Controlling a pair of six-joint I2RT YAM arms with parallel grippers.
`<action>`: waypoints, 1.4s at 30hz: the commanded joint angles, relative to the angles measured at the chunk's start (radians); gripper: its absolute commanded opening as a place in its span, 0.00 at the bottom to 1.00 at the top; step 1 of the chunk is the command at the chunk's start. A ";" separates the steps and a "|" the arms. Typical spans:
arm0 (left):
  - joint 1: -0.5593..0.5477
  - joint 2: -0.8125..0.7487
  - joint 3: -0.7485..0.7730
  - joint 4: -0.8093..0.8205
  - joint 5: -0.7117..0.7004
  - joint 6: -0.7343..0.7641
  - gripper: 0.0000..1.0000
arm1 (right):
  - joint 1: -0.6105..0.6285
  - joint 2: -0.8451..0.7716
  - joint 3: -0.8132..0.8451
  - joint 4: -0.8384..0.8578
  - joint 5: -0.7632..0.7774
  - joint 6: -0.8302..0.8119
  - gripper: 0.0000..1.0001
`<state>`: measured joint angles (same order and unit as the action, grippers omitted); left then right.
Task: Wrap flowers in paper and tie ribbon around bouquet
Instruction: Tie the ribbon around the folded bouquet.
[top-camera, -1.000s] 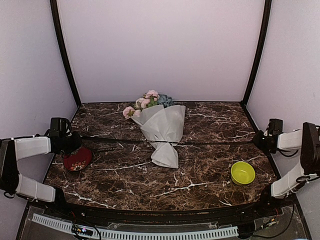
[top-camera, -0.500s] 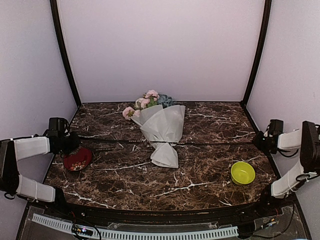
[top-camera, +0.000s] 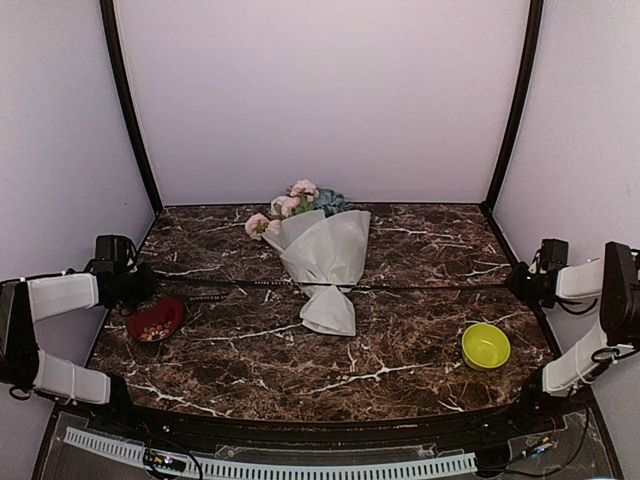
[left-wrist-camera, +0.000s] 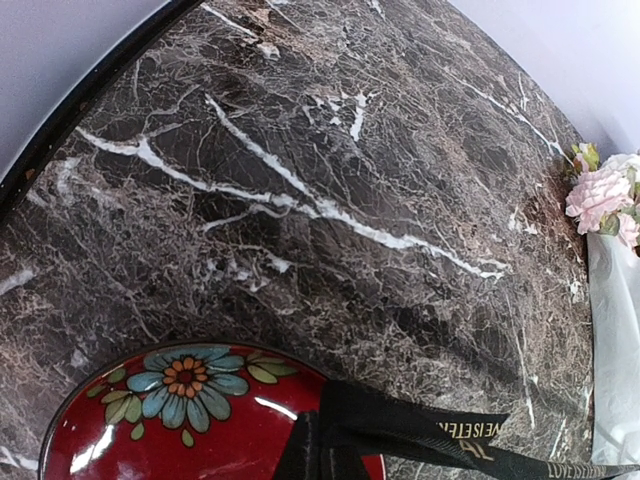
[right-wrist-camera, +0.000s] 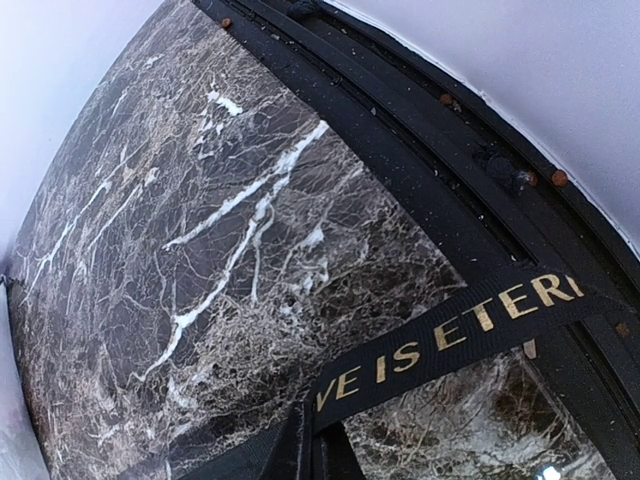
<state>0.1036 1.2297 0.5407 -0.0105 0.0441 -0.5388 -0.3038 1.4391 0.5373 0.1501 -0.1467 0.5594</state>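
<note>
From above, the bouquet (top-camera: 322, 255) lay mid-table, and the ribbon (top-camera: 420, 288) was stretched across its pinched waist between the left gripper (top-camera: 150, 287) and the right gripper (top-camera: 513, 283). At the left wrist, closed jaws clamped the ribbon above a red plate (left-wrist-camera: 170, 420). At the right wrist, closed jaws pinched its other end.

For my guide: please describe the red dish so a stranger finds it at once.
Look at the dark marble table, near its left edge. The red dish lies there; unlike the lime bowl at the right, it bears a painted flower.
</note>
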 joint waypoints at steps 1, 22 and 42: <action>0.044 -0.032 0.005 -0.016 -0.136 -0.014 0.00 | -0.047 0.005 0.015 0.069 0.102 -0.012 0.00; 0.045 -0.035 0.004 -0.019 -0.147 -0.015 0.00 | -0.069 -0.004 0.000 0.066 0.103 -0.028 0.00; 0.061 -0.036 0.003 -0.018 -0.143 -0.013 0.00 | -0.100 0.004 -0.013 0.077 0.087 -0.034 0.00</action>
<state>0.1154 1.2259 0.5407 -0.0277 0.0368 -0.5392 -0.3573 1.4391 0.5232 0.1493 -0.1879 0.5499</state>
